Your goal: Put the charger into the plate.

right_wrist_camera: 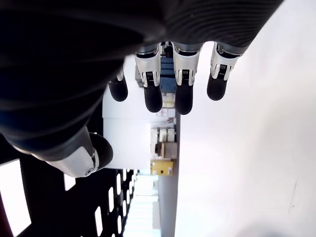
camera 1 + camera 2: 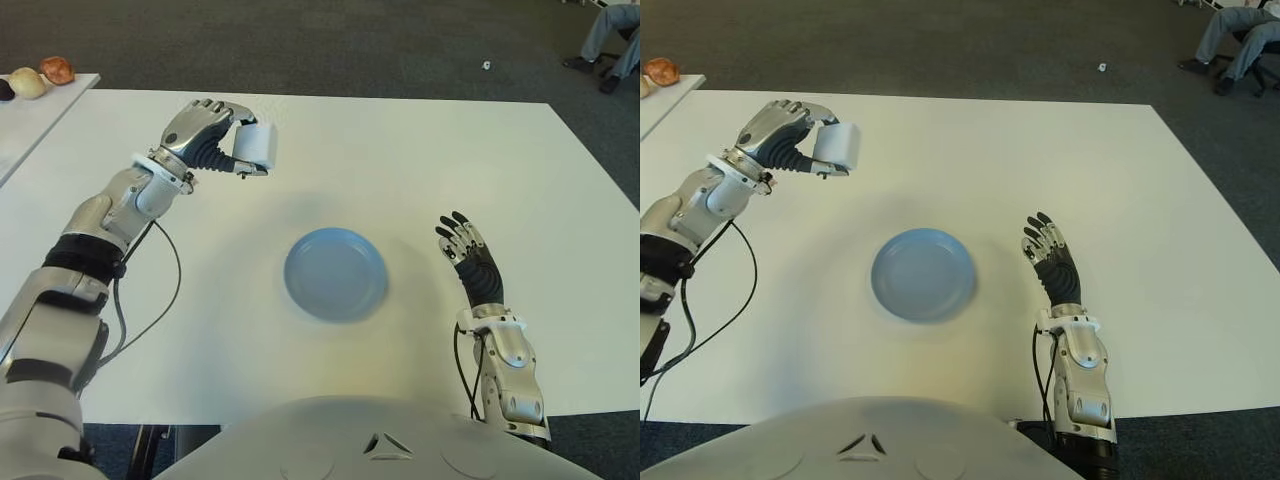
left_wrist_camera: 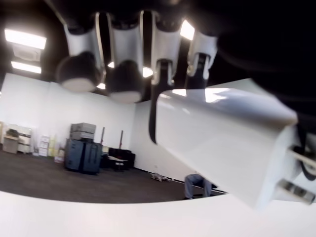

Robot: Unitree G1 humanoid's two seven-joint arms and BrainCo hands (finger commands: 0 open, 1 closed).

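My left hand (image 2: 222, 135) is raised above the far left of the white table (image 2: 400, 160), its fingers curled around a white charger (image 2: 255, 146). In the left wrist view the charger (image 3: 222, 143) takes up the right of the frame, its metal prongs (image 3: 296, 173) sticking out past the fingers (image 3: 126, 59). The blue plate (image 2: 335, 273) lies flat near the table's middle, below and to the right of the held charger, with nothing in it. My right hand (image 2: 465, 245) shows to the right of the plate, fingers spread and holding nothing.
A second white table (image 2: 30, 120) at the far left carries some round food items (image 2: 40, 75). A seated person's legs (image 2: 610, 40) show at the far right on the dark carpet, beside a small white object (image 2: 486, 66).
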